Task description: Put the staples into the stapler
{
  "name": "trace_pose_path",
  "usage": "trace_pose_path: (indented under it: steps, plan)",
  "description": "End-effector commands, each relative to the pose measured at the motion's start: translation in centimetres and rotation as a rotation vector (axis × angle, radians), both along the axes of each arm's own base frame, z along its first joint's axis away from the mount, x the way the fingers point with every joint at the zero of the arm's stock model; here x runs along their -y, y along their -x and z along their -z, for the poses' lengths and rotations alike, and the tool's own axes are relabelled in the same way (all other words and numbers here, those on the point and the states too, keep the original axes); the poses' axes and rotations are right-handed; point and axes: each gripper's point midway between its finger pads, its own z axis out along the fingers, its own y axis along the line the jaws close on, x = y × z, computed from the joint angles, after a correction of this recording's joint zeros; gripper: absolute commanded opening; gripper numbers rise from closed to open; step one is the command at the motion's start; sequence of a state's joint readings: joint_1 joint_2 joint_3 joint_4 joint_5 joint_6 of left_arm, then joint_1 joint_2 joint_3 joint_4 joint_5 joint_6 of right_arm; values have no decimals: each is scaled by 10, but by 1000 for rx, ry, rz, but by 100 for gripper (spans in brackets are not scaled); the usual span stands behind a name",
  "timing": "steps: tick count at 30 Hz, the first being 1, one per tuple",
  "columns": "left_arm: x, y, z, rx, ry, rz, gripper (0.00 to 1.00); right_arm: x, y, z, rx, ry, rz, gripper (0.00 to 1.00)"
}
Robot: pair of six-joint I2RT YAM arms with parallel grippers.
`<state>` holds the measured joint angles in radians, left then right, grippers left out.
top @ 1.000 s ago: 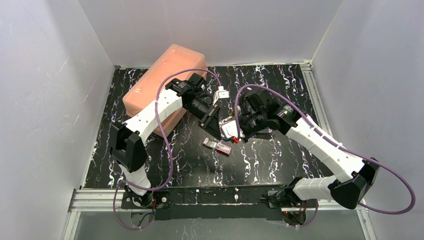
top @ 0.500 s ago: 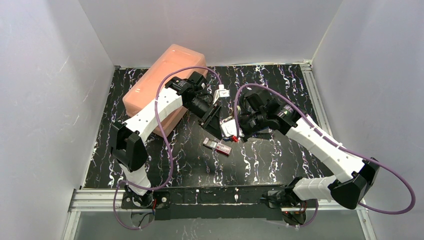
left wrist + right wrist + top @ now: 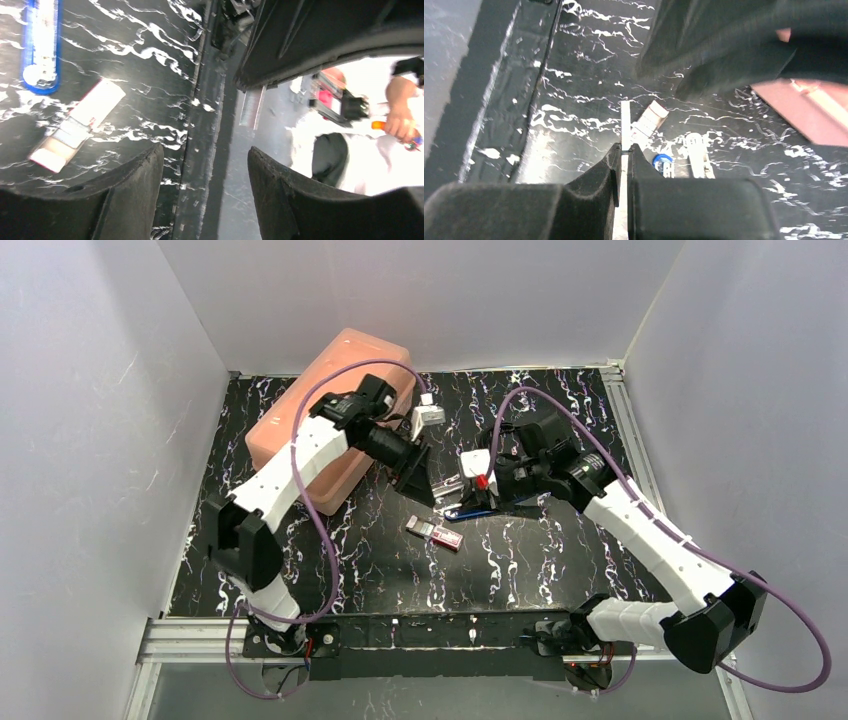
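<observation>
Left pincer (image 3: 202,155) apart, right pincer (image 3: 625,149) clamped on thin pale strip (image 3: 625,120), black marbled surface (image 3: 560,550), white walls (image 3: 100,440), blue stapler (image 3: 462,511) half-hidden

The desk (image 3: 560,570) is black with white marble-like veins. At the upper left of the overhead view, the large case (image 3: 330,390) is salmon pink. The staples box (image 3: 434,532) is pink-red with a pale label and a grey tray. The stapler (image 3: 41,45) is blue with a whitish inside. The staple strip (image 3: 625,122) is silvery. The left arm (image 3: 300,455) and right arm (image 3: 650,535) are white with black joints, and their cables (image 3: 826,640) are purple.
</observation>
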<state>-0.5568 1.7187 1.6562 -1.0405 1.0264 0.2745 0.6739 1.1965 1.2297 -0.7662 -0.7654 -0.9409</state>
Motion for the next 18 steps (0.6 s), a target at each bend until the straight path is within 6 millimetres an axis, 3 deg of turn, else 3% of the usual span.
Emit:
trace_pose_path:
  steps: [1, 7, 13, 18]
  plan:
    - [-15, -21, -34, 310, 107, -79, 62, -6, -1, -6, -278, -101, 98, 11]
    - [-26, -43, -50, 715, 178, -123, 80, -16, -30, 5, -677, -189, 278, 13]
    - [-32, -51, -47, 891, 142, -16, 81, -21, -56, 2, -1039, -266, 362, 14]
    - [-27, -55, -47, 1034, 146, 121, 77, -26, -63, 9, -1193, -269, 400, 14]
